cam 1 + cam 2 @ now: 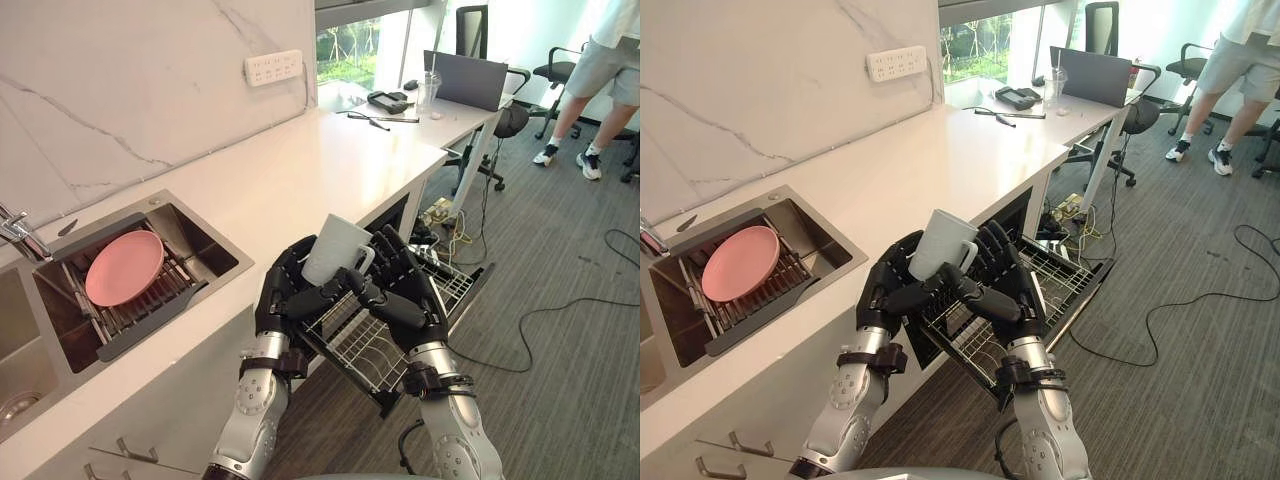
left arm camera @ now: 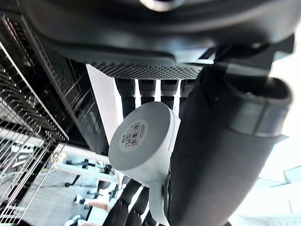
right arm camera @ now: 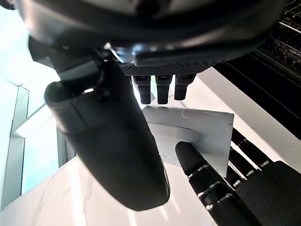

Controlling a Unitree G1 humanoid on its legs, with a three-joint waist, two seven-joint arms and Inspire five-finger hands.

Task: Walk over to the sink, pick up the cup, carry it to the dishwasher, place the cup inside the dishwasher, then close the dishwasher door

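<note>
A white cup (image 1: 335, 248) with a handle is held tilted between both hands, in front of the counter's edge. My left hand (image 1: 283, 292) curls round its left side and under it. My right hand (image 1: 405, 290) is open at the right side by the handle. The cup hangs above the dishwasher's pulled-out wire rack (image 1: 372, 350), whose door is down. In the left wrist view the cup's base (image 2: 140, 141) with a label sits between the thumb (image 2: 221, 155) and the fingers. From the right wrist, the cup's wall (image 3: 197, 129) lies against the fingers.
A pink plate (image 1: 124, 267) lies on a rack in the sink (image 1: 205, 245) to the left. The white counter (image 1: 330, 165) runs back to a desk with a laptop (image 1: 465, 78). Office chairs (image 1: 555, 72), floor cables and a person (image 1: 605, 70) are at the far right.
</note>
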